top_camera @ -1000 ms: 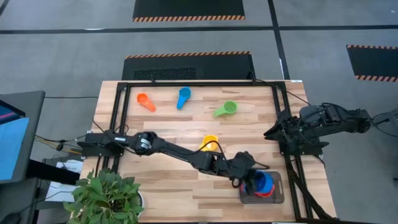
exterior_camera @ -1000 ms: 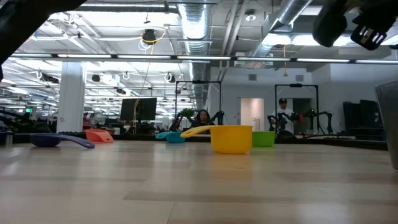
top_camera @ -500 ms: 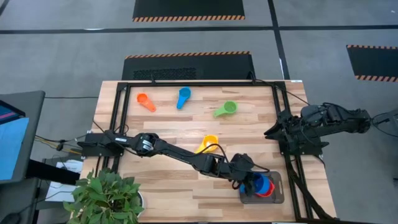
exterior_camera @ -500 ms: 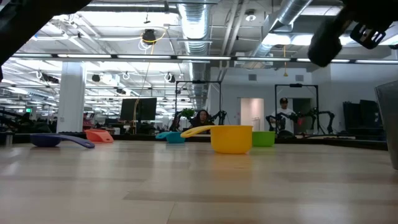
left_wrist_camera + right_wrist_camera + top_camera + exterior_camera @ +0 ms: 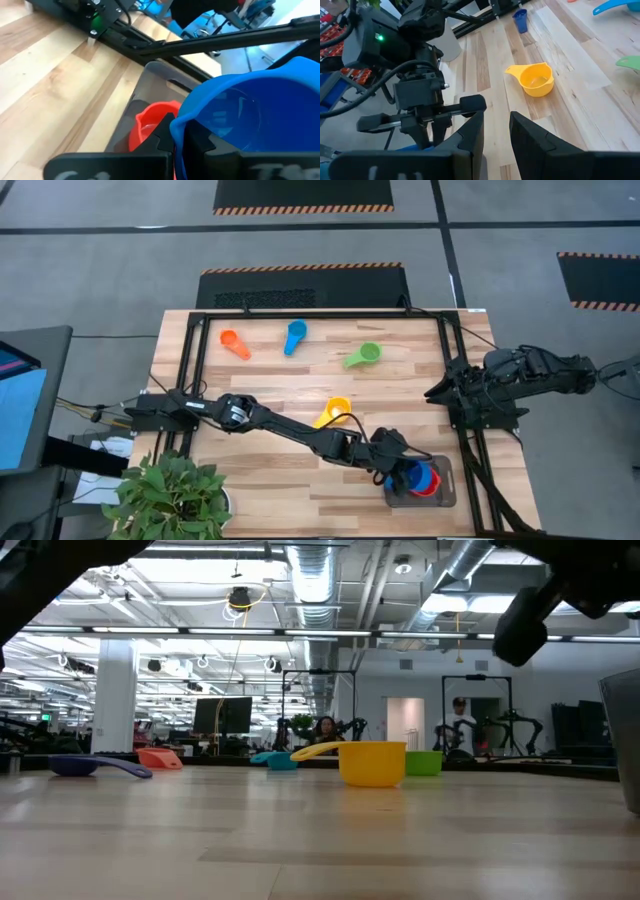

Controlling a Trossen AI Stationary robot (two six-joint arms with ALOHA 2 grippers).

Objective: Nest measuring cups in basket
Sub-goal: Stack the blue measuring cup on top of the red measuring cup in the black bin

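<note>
L gripper clamped on big blue cup, just over basket; red cup beneath, slightly off-centre.

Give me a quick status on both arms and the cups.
Left gripper shut on blue cup, over basket holding red cup. Right gripper idle, over table near its right edge. Yellow cup clear of the arm.

Bright even overhead lighting, soft faint shadows, ceiling lights glaring, wrist foregrounds blurred, perhaps too close
</note>
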